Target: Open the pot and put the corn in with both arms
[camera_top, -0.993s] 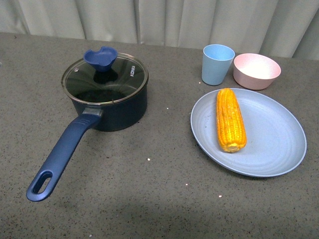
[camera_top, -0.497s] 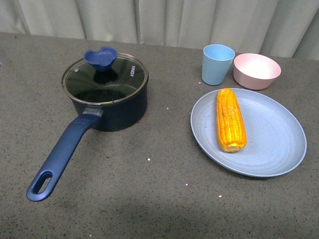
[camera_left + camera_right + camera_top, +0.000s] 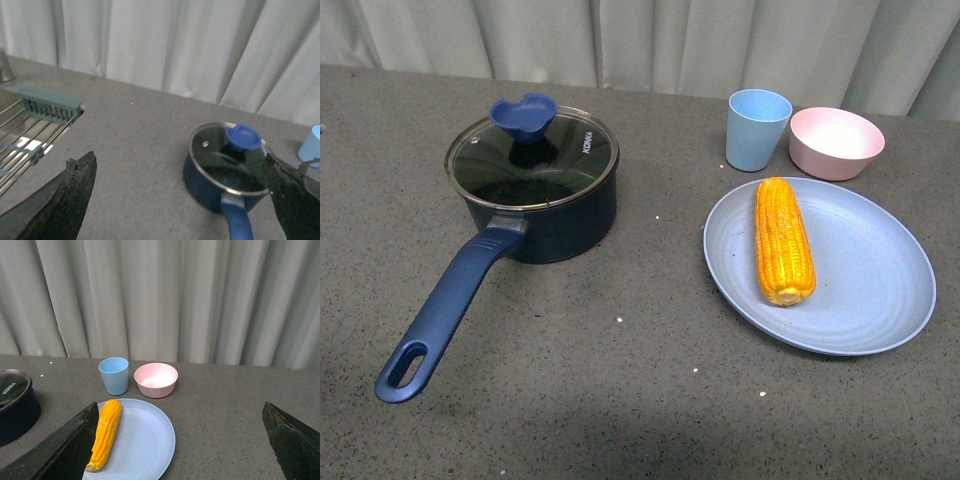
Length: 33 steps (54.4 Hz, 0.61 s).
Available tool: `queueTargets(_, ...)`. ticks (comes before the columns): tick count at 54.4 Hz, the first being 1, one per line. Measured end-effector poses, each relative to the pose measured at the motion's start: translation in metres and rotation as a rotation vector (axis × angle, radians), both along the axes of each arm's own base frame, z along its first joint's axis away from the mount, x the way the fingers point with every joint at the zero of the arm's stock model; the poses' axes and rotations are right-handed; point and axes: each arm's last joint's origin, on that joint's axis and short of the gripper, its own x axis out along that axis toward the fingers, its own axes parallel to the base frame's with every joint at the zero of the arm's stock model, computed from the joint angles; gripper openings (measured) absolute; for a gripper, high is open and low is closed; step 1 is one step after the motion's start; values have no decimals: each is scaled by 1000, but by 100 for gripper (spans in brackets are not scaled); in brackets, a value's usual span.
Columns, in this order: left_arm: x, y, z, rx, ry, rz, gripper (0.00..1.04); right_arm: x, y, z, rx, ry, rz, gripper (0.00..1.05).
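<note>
The navy pot (image 3: 535,215) stands on the grey table at the left, covered by a glass lid (image 3: 575,160) with a blue knob (image 3: 523,115). Its long handle (image 3: 445,305) points toward the front left. The corn (image 3: 783,240) lies on a light blue plate (image 3: 880,300) at the right. Neither arm shows in the front view. My left gripper (image 3: 177,157) is open and empty, above and back from the pot (image 3: 215,187). My right gripper (image 3: 180,410) is open and empty, above and back from the plate (image 3: 145,445) with the corn (image 3: 105,432).
A light blue cup (image 3: 757,128) and a pink bowl (image 3: 835,142) stand behind the plate. A sink with a metal rack (image 3: 30,135) lies to the far left of the pot. A white curtain closes the back of the table.
</note>
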Motion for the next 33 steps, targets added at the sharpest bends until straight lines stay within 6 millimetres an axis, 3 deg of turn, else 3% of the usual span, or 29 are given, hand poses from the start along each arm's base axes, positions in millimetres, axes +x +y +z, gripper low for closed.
queueTargets(8, 53, -13, 7, -51, -29, -68, 98, 0, 0, 0, 0, 0, 0, 96)
queueTargets(14, 100, -28, -4, -45, 10, -126, 98, 0, 0, 0, 0, 0, 0, 96)
queueTargets(28, 171, -57, -33, -32, 116, -224, 98, 0, 0, 0, 0, 0, 0, 96)
queueTargets(33, 187, -62, -40, -30, 134, -237, 98, 0, 0, 0, 0, 0, 0, 96)
